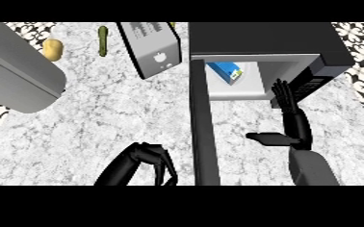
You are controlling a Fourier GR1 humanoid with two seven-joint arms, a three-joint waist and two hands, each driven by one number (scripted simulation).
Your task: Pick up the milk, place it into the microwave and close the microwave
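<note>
The milk [227, 71], a blue and white carton, lies inside the open microwave [270, 41] at the back left of its white cavity. The microwave door [202, 125] stands open, seen edge-on as a dark bar running toward me. My right hand [293, 120] is open in front of the cavity, fingers straight and pointing at the opening, thumb out to the left, holding nothing. My left hand [153, 161] sits low on the counter left of the door, with its fingers curled and nothing in them.
A toaster [150, 48] stands left of the microwave. Farther left, a green cucumber [103, 40] and a yellow potato-like item [53, 49] lie on the marble counter [107, 110]. A large grey body [25, 77] fills the left edge.
</note>
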